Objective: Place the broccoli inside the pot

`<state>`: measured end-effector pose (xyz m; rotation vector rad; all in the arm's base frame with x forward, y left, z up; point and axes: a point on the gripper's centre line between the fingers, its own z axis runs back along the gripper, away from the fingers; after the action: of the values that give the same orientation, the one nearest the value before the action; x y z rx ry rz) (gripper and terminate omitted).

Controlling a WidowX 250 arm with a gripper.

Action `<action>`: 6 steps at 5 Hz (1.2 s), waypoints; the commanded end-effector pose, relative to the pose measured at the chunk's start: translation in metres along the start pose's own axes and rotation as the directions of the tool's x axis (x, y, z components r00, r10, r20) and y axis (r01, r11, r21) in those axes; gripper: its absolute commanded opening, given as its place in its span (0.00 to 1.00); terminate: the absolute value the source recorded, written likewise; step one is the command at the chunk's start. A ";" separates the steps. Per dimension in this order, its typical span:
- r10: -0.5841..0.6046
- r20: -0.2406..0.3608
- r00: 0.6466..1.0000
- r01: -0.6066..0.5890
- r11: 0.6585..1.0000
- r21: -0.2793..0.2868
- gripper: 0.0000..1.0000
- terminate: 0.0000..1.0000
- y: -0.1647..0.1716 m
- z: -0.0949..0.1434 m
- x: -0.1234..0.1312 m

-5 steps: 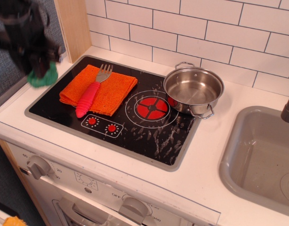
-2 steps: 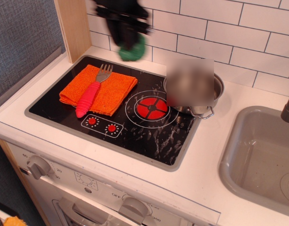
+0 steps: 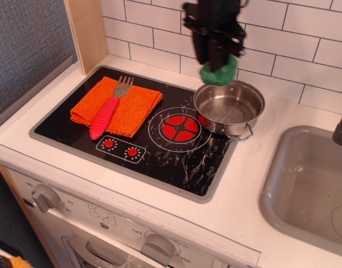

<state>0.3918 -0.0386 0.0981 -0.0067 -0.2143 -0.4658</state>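
Broccoli [image 3: 219, 71] hangs in the black gripper [image 3: 215, 56], whose fingers are clamped on it from above, bumpy green mass pointing downward; its long axis cannot be told. It sits over the back-left rim of the pot [image 3: 229, 106], above it and apart. The pot stands upright on the cooktop's [image 3: 131, 145] right rear corner, close to the tiled wall [image 3: 282, 33], its mouth unobstructed. White counter separates it from the grey sink [image 3: 304, 184]. Leftward, a fork [image 3: 109, 109] lies on an orange cloth [image 3: 131, 111], well apart.
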 end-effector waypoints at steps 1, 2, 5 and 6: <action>-0.065 -0.031 0.997 0.065 0.998 0.004 1.00 0.00 -0.014 -0.009 -0.003; -0.062 -0.029 0.998 0.063 0.998 0.014 1.00 0.00 -0.013 -0.003 -0.002; 0.298 0.036 0.954 -0.300 0.951 0.075 1.00 0.00 0.024 0.068 -0.061; 0.315 -0.047 0.948 -0.311 0.948 0.067 1.00 0.00 0.029 0.044 -0.084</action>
<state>0.3324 0.0335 0.1072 0.0211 -0.1257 -0.1510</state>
